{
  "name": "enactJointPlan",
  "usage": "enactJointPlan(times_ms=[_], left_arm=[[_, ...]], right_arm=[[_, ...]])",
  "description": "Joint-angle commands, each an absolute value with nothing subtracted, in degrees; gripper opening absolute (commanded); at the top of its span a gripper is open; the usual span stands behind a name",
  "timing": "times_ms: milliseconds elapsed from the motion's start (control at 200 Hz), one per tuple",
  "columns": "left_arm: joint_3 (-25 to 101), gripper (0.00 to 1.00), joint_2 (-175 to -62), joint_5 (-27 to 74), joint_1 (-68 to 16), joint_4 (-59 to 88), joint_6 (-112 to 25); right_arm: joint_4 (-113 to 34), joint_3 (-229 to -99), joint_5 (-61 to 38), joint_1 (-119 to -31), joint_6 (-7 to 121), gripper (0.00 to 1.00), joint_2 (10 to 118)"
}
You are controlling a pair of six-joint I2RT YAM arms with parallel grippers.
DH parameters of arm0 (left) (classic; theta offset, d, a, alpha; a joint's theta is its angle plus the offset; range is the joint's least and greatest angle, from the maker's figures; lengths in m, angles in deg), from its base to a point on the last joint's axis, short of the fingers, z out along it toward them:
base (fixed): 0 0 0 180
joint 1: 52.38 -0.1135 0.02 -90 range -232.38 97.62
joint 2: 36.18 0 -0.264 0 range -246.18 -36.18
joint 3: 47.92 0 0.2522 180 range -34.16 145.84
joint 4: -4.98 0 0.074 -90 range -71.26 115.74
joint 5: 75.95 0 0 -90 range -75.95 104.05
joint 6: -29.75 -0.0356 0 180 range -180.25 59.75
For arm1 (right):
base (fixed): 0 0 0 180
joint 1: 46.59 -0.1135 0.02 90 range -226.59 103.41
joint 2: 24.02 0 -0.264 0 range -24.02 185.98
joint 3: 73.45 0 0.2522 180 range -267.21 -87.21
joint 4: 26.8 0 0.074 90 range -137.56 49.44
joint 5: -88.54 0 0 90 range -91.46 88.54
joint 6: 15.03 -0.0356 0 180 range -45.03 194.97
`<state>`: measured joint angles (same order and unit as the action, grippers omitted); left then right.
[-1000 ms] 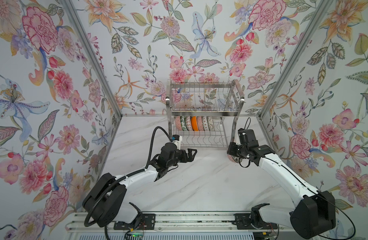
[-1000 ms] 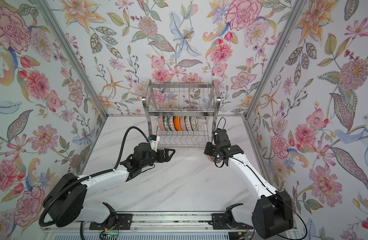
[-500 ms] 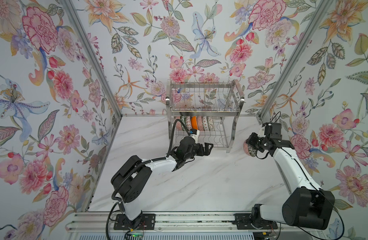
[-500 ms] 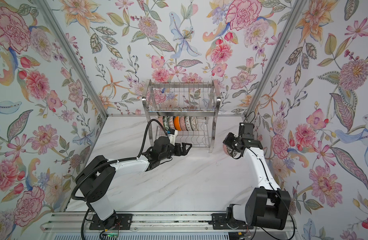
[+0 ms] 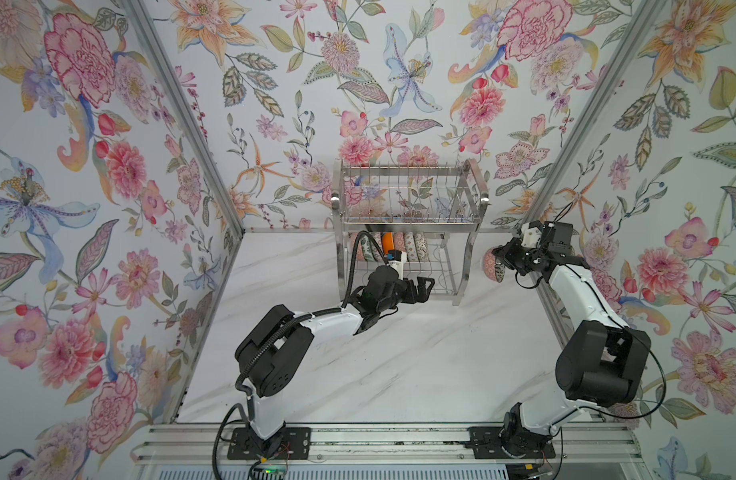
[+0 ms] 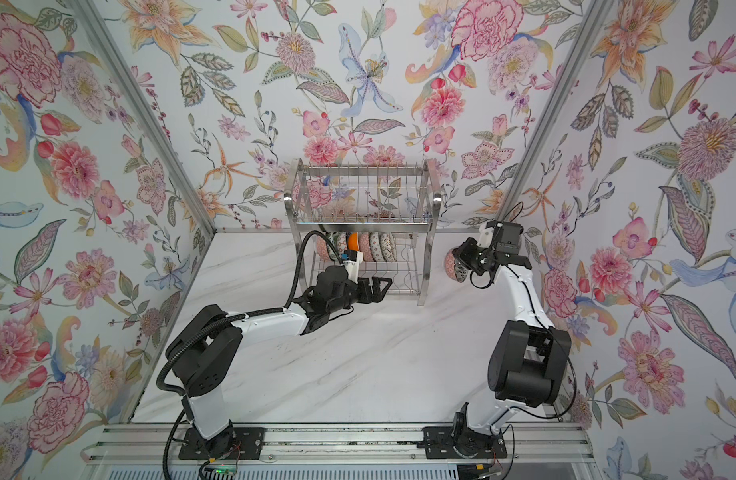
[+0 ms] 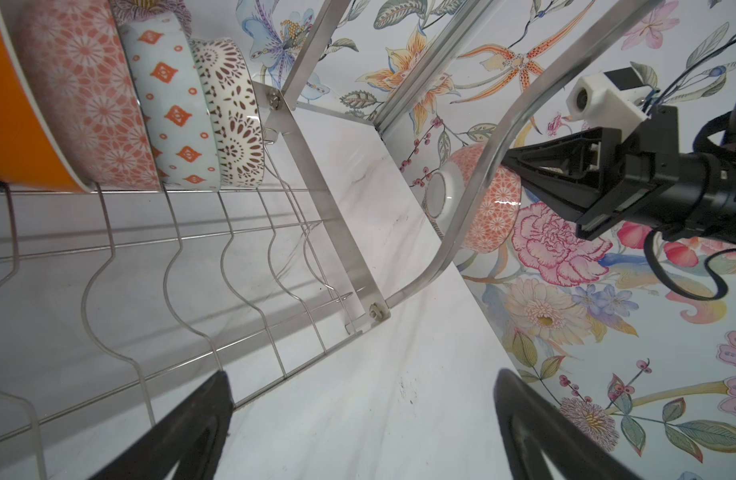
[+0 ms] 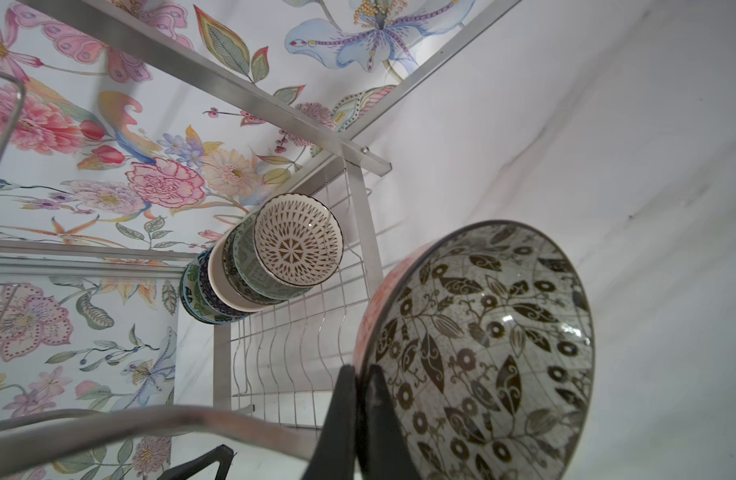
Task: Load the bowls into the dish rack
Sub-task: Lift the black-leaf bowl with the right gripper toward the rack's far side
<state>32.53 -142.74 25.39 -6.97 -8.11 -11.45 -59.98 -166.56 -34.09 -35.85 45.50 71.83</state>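
1. Since a second ago, the left hand (image 5: 425, 289) has been carried from the left part of the table (image 5: 420, 374) to the front edge of the dish rack (image 5: 407, 195), at its lower tier.
2. Over the same second, the right hand (image 5: 501, 261) and its bowl (image 5: 491, 264) have been drawn away from the rack's front right leg, outward and toward the back.
3. The left hand's fingers (image 7: 200, 419) are spread wide, with table and part of the rack seen between them.
4. The right hand is pinched on the rim of the bowl (image 8: 482, 353), one finger inside and one outside. The bowl is held on edge, its foot turned toward the rack.
5. A row of bowls (image 6: 358, 245) stands on edge in the lower tier, just beyond the left hand and well aside of the right hand.
6. Open wavy wire dividers (image 7: 274, 266) lie between the left hand and the row's last, brown-patterned bowl (image 7: 233, 120).
7. The rack's curved side frame (image 5: 482, 199) stands between the held bowl and that tier.
8. The right wall (image 5: 648, 208) is close behind the right hand, and broad open table lies nearer than both hands.
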Motion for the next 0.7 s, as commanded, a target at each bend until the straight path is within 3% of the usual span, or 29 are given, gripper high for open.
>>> enactJointPlan(times_ms=[0, 345, 696], left_arm=[[35.7, 0.99, -144.0, 24.3, -6.4, -5.9, -13.0], [36.5, 0.99, -143.3, 23.1, -6.3, -2.5, -14.9], [37.6, 0.99, -143.2, 22.5, -6.4, -0.6, -15.6]], right_arm=[[-51.7, -171.3, -42.6, -35.7, 42.9, 0.0, 75.2], [-35.8, -176.7, -55.3, -37.0, 33.2, 0.0, 85.3], [-23.9, -177.1, -61.7, -39.8, 26.5, 0.0, 91.5]])
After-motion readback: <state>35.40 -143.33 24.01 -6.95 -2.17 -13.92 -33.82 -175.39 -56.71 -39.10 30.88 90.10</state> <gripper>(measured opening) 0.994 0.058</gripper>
